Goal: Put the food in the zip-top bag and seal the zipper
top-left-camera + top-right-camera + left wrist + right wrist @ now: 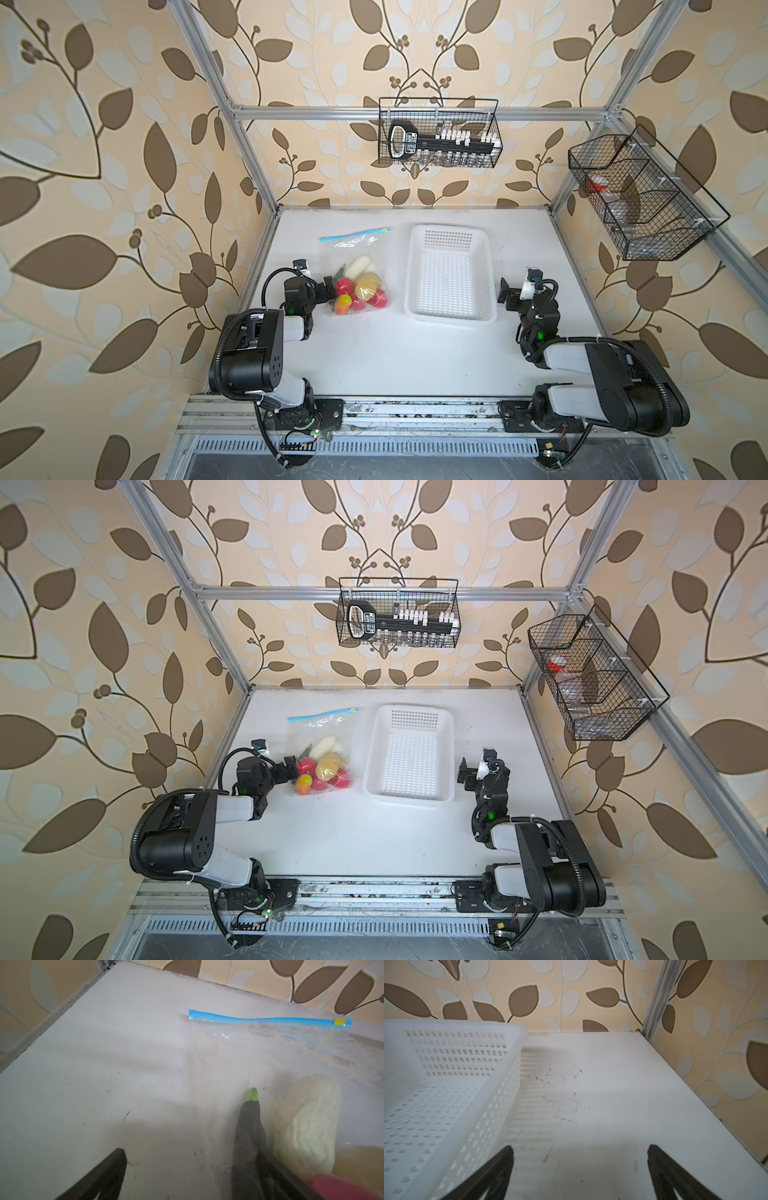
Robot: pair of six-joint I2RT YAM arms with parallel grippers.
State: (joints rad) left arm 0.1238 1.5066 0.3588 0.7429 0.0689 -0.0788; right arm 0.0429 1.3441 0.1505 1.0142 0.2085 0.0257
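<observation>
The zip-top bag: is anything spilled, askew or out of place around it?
Nothing stands out. The food lies inside the zip-top bag, none on the table or in the white basket. The zipper is only slightly wavy, its yellow slider at one end.

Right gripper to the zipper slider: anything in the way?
Yes. The white basket sits between the right gripper and the zip-top bag; a straight reach to the yellow slider crosses it.
</observation>
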